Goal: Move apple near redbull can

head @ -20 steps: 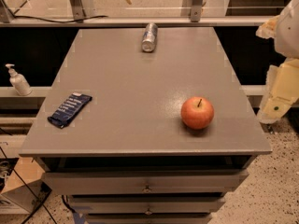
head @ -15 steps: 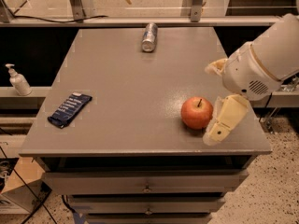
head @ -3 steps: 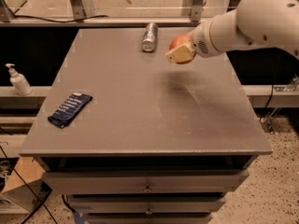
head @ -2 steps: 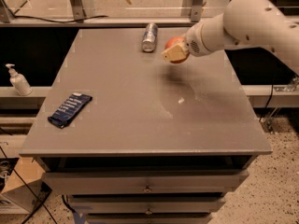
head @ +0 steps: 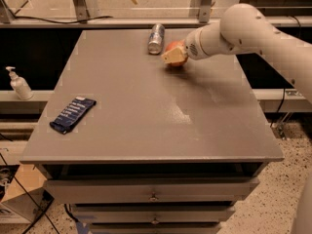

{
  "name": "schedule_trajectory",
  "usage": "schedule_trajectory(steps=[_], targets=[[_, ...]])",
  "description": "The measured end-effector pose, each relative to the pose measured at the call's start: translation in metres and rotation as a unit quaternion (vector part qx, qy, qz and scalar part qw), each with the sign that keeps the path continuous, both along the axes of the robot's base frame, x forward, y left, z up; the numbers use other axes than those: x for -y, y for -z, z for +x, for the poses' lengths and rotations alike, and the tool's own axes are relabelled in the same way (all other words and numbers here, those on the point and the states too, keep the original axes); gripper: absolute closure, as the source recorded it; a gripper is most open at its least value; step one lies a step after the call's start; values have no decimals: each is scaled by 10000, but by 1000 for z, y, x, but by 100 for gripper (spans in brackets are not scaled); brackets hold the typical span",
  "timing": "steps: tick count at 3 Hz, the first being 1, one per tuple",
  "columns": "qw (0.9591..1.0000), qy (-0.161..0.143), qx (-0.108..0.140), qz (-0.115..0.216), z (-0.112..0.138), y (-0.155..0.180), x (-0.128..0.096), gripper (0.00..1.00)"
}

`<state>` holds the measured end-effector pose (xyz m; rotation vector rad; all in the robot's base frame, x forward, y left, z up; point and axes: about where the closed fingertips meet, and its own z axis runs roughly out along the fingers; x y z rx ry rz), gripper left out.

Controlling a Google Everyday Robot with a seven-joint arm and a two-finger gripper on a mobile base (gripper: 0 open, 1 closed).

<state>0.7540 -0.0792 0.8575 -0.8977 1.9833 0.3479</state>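
Note:
The redbull can [head: 156, 38] lies on its side at the far middle of the grey table [head: 146, 121]. My gripper [head: 173, 56] is just right of the can, low over the table, opening around the apple [head: 176, 48]. The apple is red-orange and partly hidden by my cream fingers [head: 171, 58]. It sits a short way to the right of the can. My white arm reaches in from the right edge.
A flat dark-blue snack packet [head: 73, 114] lies near the table's left edge. A white pump bottle [head: 18, 83] stands on a shelf to the left. Drawers [head: 153, 191] are below the front edge. A rail runs behind the table.
My gripper took hold of the apple at the front right, lifted it, and carried it to the far middle. Over the last second it moved left and down toward the can.

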Motion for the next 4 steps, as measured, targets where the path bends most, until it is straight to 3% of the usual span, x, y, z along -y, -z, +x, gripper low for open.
schedule_trajectory(steps=[2,3,4], targets=[[9997,-163,17,173,19,-2,-18,13],[9997,-175,8,174,19,-1,-20,0],[9997,-176,7,174,19,-1,-20,0]])
